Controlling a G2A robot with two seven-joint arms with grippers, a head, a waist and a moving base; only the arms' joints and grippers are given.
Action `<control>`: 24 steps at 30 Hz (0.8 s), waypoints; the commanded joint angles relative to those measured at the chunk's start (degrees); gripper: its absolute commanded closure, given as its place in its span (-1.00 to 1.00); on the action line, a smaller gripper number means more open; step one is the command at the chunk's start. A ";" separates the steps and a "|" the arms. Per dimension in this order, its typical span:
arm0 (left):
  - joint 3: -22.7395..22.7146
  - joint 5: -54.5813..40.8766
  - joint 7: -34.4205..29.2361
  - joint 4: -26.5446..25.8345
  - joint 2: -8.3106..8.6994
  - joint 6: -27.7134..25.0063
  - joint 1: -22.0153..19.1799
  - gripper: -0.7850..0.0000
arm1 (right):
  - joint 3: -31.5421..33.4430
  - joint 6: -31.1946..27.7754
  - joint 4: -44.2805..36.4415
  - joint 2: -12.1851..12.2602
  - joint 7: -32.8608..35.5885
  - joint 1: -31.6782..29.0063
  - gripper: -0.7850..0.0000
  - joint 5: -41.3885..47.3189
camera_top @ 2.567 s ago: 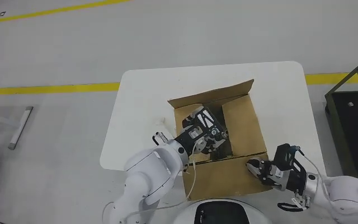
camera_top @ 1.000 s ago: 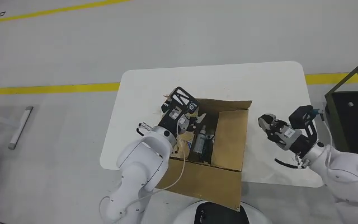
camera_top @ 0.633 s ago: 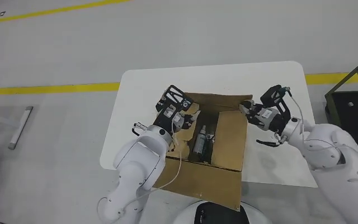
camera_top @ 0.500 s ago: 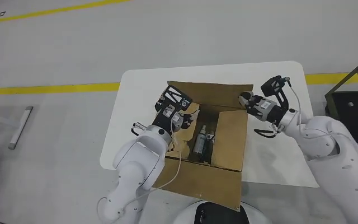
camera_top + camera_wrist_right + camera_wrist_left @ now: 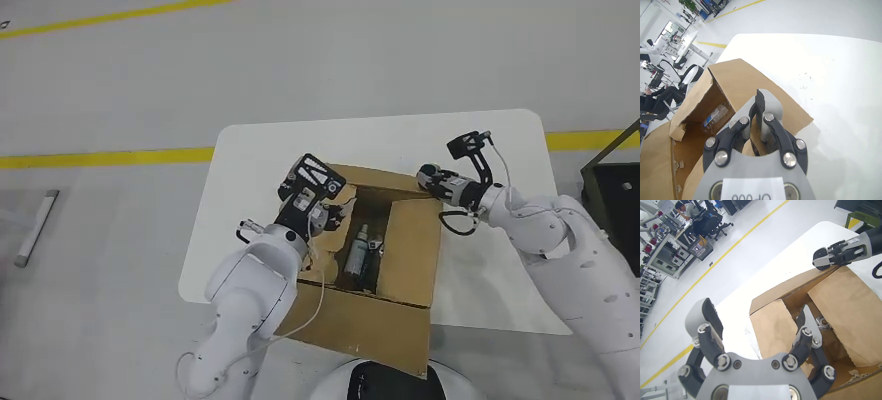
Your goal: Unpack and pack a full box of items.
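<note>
Cardboard box (image 5: 370, 320) looks light but tear-prone, best held near flap folds; right gripper (image 5: 426, 178) pinches the far flap (image 5: 385, 179), left gripper (image 5: 755, 309) gapes released.

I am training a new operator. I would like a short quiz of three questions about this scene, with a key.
1. True or false: the left end effector is shut.
2. The right end effector pinches: A) a box flap B) a cup C) a cable.
3. Fill in: inside the box lies a clear plastic ____.
Key: 1 false, it is open; 2 A; 3 bottle.
</note>
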 commanded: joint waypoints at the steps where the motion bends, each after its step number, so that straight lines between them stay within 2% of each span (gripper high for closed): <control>1: 0.13 0.09 0.08 0.04 -0.01 -0.04 0.04 -1.00 | 0.11 -0.31 -0.23 -0.02 -1.09 -0.25 1.00 0.39; 5: 0.40 0.42 0.22 0.25 -0.01 -0.22 0.05 -1.00 | 2.94 -0.45 -3.78 0.20 -7.40 -2.17 1.00 0.76; 9: 0.64 0.45 0.34 0.56 -0.02 -0.50 0.05 -1.00 | 7.37 -0.45 -11.55 0.99 -10.44 -6.79 1.00 -2.53; 11: 0.87 1.01 0.25 0.88 0.01 -1.20 0.00 -1.00 | 10.19 -1.26 -16.87 1.58 -10.89 -10.79 0.99 -5.70; 12: 1.07 1.85 0.14 1.02 0.07 -1.94 -0.10 -1.00 | 11.73 -1.22 -19.06 1.77 -11.35 -13.18 0.80 -5.73; 16: 2.35 3.74 0.35 1.84 0.19 -4.31 0.17 -1.00 | 17.91 -0.29 -27.22 2.40 -12.70 -24.10 0.52 -7.65; 19: 3.67 2.76 -0.29 2.52 0.13 -5.84 0.68 -1.00 | 22.00 0.05 -31.73 2.61 -14.25 -32.41 0.47 -9.03; 24: 6.68 5.17 -1.75 3.51 0.12 -8.32 1.19 -1.00 | 25.64 0.47 -36.06 2.41 -19.03 -41.91 0.41 -9.62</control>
